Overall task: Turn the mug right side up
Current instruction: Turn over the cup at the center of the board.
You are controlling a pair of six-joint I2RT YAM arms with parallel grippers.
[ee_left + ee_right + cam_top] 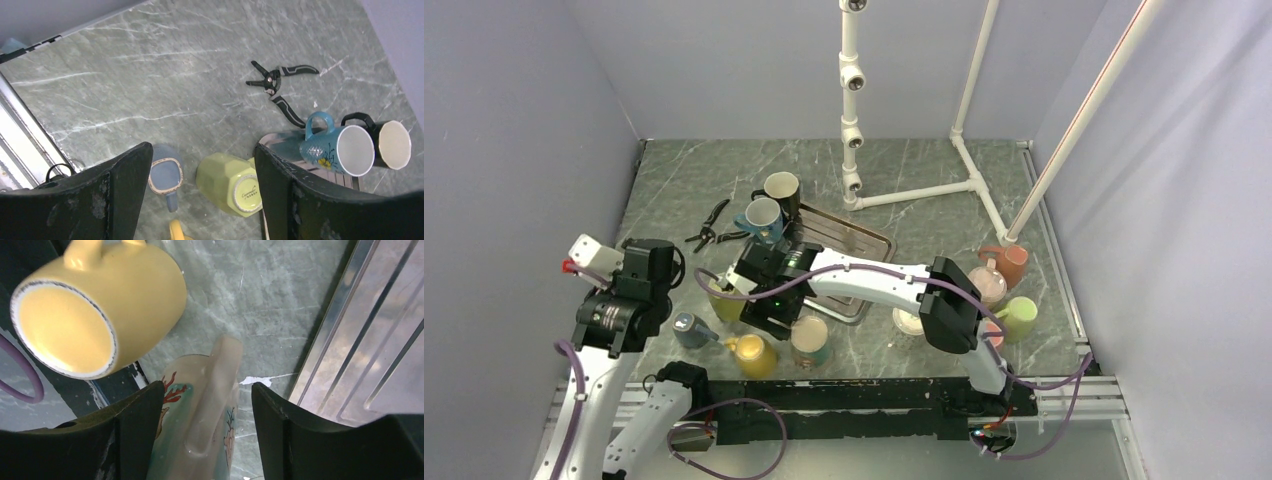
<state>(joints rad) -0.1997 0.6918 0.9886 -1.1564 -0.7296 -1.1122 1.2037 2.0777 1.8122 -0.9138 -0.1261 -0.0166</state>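
Marble table [984,170]: right hand [206,388] straddles coral mug [199,432] (handle [216,380] visible only wrist-side).

A grey-green marbled desk [724,170] with pale veins sits inside plain lavender-grey panels: a left wall [514,130], a back wall [744,60] and a right wall [1194,220]. A white pipe frame [852,110] stands at the desk's far side, with one jointed upright, feet lying flat on the stone and thinner pipes slanting upward. A metal rail [1064,285] lines the desk's right edge. The light is soft and even
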